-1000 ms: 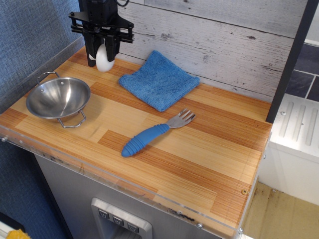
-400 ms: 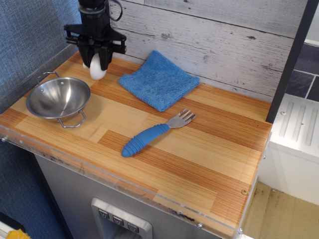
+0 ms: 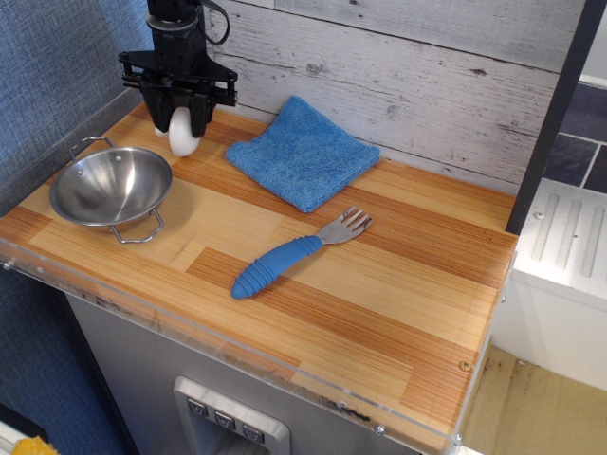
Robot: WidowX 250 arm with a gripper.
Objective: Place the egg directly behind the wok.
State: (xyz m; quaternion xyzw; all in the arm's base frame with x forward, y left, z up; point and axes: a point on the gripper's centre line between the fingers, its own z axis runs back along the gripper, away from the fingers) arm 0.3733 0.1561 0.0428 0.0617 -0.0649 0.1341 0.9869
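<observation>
The wok is a shiny steel bowl with two wire loop handles. It sits at the left end of the wooden counter. The egg is a matte white ball held between the black fingers of my gripper. It rests on the counter, just behind and to the right of the wok, near the back wall. The gripper is shut on the egg, pointing down.
A folded blue cloth lies to the right of the gripper against the plank wall. A blue-handled metal fork lies mid-counter. A blue wall closes the left side. The counter's front edge has a clear plastic lip.
The gripper with the egg has moved left and down, from near the cloth's left corner to a spot just behind the wok's rim.
</observation>
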